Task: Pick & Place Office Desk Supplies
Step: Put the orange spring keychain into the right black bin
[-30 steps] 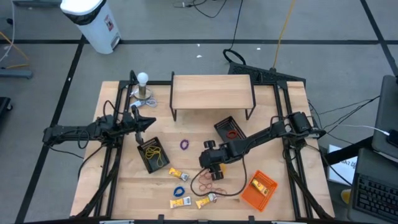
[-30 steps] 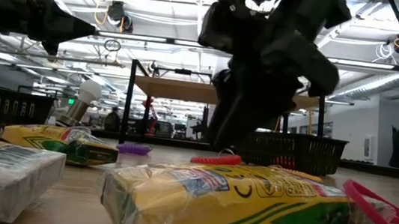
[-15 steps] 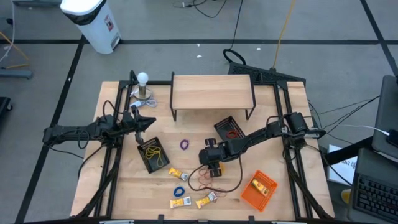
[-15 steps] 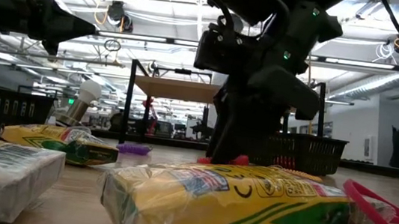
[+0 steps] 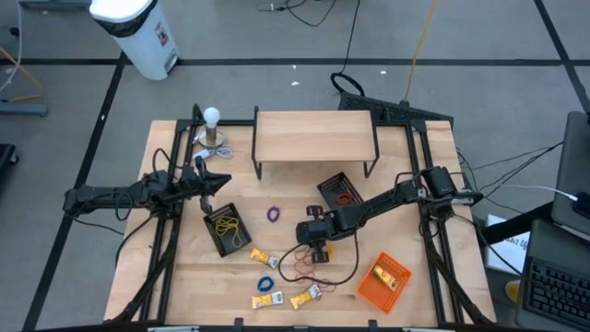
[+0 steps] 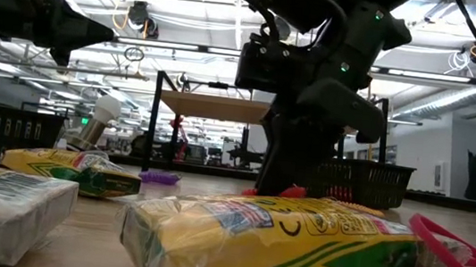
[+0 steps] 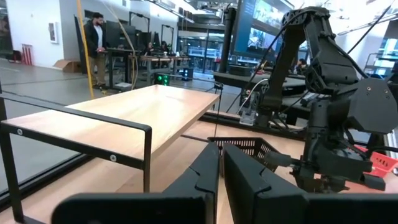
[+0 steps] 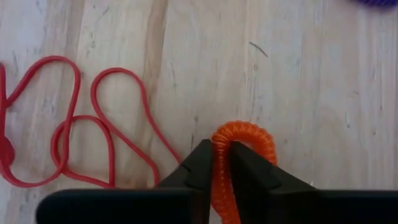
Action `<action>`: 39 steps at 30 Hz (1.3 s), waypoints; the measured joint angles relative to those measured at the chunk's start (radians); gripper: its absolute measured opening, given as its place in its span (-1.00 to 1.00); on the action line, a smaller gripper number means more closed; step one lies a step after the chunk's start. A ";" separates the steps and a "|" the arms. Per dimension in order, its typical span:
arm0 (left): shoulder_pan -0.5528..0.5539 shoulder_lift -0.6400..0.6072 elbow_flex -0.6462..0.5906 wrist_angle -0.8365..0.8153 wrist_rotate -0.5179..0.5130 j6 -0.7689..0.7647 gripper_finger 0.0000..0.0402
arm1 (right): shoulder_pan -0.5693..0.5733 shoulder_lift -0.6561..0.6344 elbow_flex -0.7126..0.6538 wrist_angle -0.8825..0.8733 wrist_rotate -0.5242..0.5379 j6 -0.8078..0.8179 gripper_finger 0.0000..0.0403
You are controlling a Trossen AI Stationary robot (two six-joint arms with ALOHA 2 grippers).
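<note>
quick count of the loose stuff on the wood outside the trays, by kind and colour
yellow packets: 3
purple loop: 1
blue loop: 1
orange coil loop, in the right hand: 1
red loop tangle, counted as one: 1
yellow-orange loop, beside the right hand: 1
total: 8

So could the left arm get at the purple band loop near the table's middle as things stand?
Probably yes: the left gripper, shut and empty, hovers nearby, with bare table between it and the purple band loop.
</note>
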 joint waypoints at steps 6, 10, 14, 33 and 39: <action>0.000 0.000 0.000 0.000 0.001 -0.024 -0.88 | 0.000 -0.050 -0.002 0.004 -0.001 0.031 -0.95; 0.000 0.000 0.000 -0.003 0.003 -0.047 -0.88 | 0.009 -0.163 -0.001 0.049 0.002 0.058 -0.95; 0.000 0.000 0.000 -0.014 0.003 -0.057 -0.88 | 0.019 -0.281 0.000 0.068 0.003 0.057 -0.95; 0.000 0.000 -0.001 -0.018 0.002 -0.067 -0.88 | -0.029 -1.128 -0.610 0.522 0.132 0.031 -0.95; 0.000 0.000 -0.001 -0.018 0.000 -0.065 -0.88 | -0.077 -1.337 -0.941 0.789 0.134 0.105 -0.95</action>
